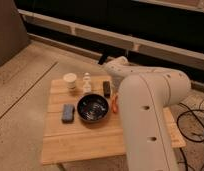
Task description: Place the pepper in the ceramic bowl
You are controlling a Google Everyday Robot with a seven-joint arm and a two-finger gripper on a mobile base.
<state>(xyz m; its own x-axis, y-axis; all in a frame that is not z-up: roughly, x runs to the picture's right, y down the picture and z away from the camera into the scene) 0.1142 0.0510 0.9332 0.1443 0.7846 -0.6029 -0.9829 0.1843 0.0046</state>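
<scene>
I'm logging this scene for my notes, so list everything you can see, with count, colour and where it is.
table: one, light wood, standing on the speckled floor.
ceramic bowl: one, glossy black, middle of the table.
pepper: one, orange-red, on the table just picture-right of the bowl.
sponge: one, blue-grey, picture-left of the bowl.
cup: one, cream, near the table's far left corner.
small bottle: one, pale, beside the cup.
block: one, black, far side of the table, behind the pepper.
cables: several, black, on the floor at picture-right.
arm: one, white, over the table's right side.
gripper: one, white, at the arm's end over the table.
</scene>
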